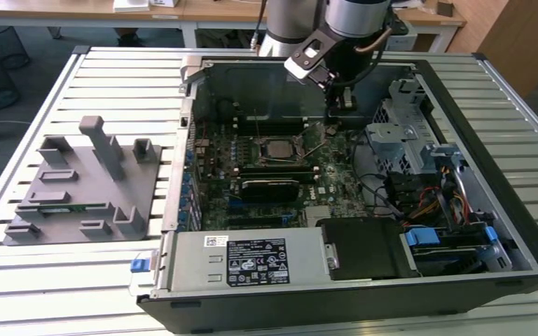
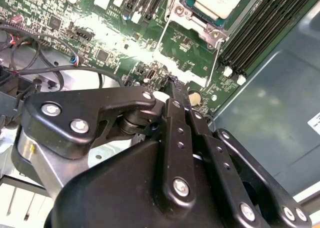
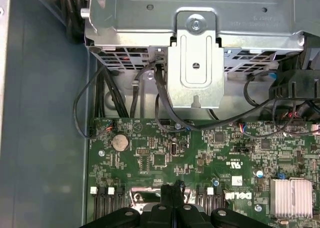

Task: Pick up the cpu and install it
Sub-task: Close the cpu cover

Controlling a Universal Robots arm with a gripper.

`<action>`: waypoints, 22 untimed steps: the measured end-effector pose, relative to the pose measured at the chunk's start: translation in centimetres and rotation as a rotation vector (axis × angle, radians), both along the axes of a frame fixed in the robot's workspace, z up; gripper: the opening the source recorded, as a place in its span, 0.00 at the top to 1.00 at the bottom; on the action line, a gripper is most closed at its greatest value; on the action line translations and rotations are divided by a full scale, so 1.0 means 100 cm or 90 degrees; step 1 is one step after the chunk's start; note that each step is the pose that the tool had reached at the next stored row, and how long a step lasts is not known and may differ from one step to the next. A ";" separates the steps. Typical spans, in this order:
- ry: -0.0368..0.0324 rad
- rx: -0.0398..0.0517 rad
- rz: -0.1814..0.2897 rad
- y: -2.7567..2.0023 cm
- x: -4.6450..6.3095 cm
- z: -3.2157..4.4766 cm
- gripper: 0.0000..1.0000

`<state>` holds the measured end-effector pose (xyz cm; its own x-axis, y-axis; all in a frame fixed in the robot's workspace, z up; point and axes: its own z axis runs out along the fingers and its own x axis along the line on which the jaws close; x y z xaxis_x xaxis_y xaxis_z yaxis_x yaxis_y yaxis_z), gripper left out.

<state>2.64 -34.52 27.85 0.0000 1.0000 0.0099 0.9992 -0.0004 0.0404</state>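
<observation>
The cpu [image 1: 277, 148], a flat square with a shiny silver-grey lid, sits in its socket on the green motherboard [image 1: 339, 178]. The black end effector [image 1: 335, 120] (slim fingers pressed together, pinching nothing) hangs at two o'clock from it in the exterior view.

Robot arm [image 1: 358, 14]: stout silver-grey cylindrical segments, at 12 o'clock in exterior view. Dark cable [image 1: 374, 40] loops beside wrist, at arm's 4 o'clock. Pale grey box-shaped camera mount [image 1: 307, 59] with black face, at wrist's 8 o'clock. Gripper [image 2: 176, 85]: matte black throughout, seen in both wrist views [image 3: 172, 189]. Broad rounded linkage bars [image 2: 90, 113], silver screw heads [image 2: 181, 186] at pivots. Slim fingers [image 2: 170, 148], row of small holes along length.
</observation>
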 end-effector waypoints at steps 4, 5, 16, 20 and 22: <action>0.0010 -0.0001 0.000 0.0013 0.005 -0.0016 0.89; 0.0013 -0.0002 0.000 0.0017 0.006 -0.0023 0.89; 0.0061 -0.0001 0.000 0.0090 0.015 -0.0187 0.89; 0.0077 -0.0002 0.000 0.0096 0.016 -0.0259 0.89; 0.0079 -0.0002 0.000 0.0098 0.017 -0.0295 0.89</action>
<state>4.32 -33.54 24.90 -0.0007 1.0000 0.0096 0.9996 0.0004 0.0280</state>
